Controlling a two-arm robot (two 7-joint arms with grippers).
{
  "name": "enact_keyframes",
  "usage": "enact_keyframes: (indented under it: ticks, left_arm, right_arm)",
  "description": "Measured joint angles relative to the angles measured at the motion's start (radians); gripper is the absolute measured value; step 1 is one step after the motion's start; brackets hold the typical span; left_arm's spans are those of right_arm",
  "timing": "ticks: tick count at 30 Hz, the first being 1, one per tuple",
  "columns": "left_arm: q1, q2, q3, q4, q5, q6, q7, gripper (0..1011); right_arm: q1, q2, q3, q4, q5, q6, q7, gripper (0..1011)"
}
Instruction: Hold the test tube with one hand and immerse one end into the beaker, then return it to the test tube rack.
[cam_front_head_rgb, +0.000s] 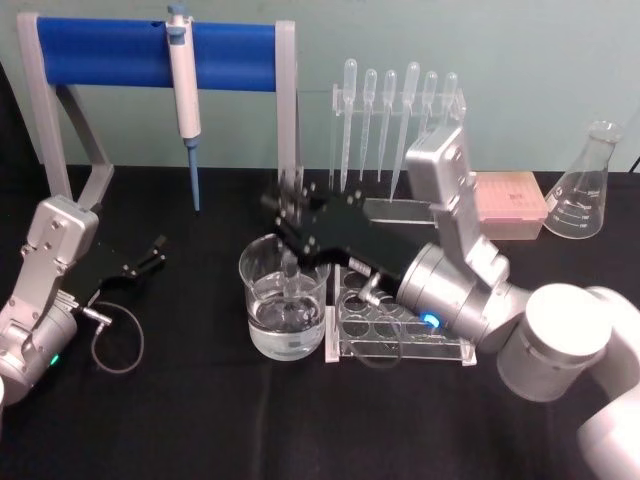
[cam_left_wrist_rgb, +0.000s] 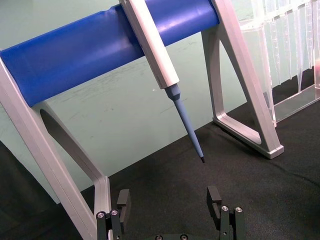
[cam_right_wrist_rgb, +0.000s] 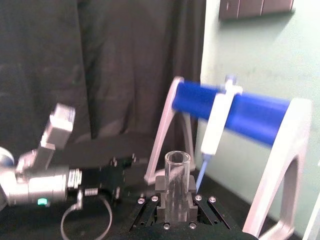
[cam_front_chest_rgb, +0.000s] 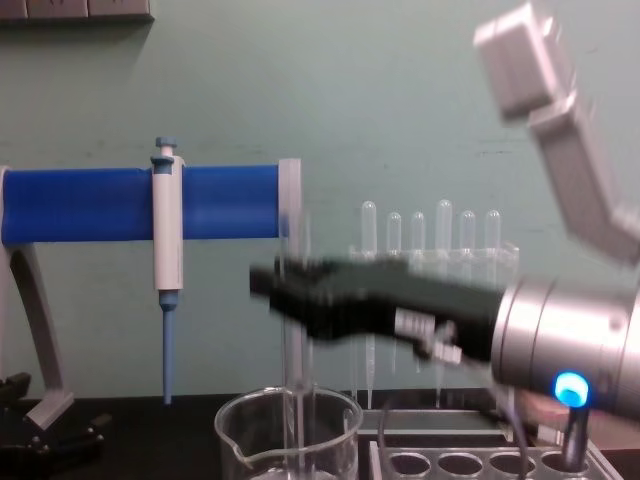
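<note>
Here the test tube (cam_right_wrist_rgb: 177, 185) stands upright between the right jaws, over the beaker (cam_front_head_rgb: 284, 300).

The right end effector (cam_front_head_rgb: 291, 218) is smeared by motion in the head view, so its fingers cannot be separated from the test tube (cam_front_head_rgb: 291, 262) there. In the chest view the beaker (cam_front_chest_rgb: 290, 440) is cut off at the bottom edge, hiding how deep the tube's lower end sits. The right arm covers part of the rack (cam_front_head_rgb: 405, 332) on the tabletop.
</note>
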Motion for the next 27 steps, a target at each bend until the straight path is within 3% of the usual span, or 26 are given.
enact_keyframes:
  ticks: [14, 21, 27]
  left_arm:
    - [0.000, 0.000, 0.000, 0.000, 0.000, 0.000, 0.000, 1000]
    - [0.000, 0.000, 0.000, 0.000, 0.000, 0.000, 0.000, 1000]
    - [0.000, 0.000, 0.000, 0.000, 0.000, 0.000, 0.000, 1000]
  right_arm:
    - [-0.024, 0.054, 0.088, -0.225, 0.058, 0.028, -0.032, 224]
    - [-0.127, 0.143, 0.156, -0.339, 0.054, 0.087, -0.097, 224]
    - [-0.206, 0.181, 0.199, -0.372, 0.055, 0.100, -0.119, 224]
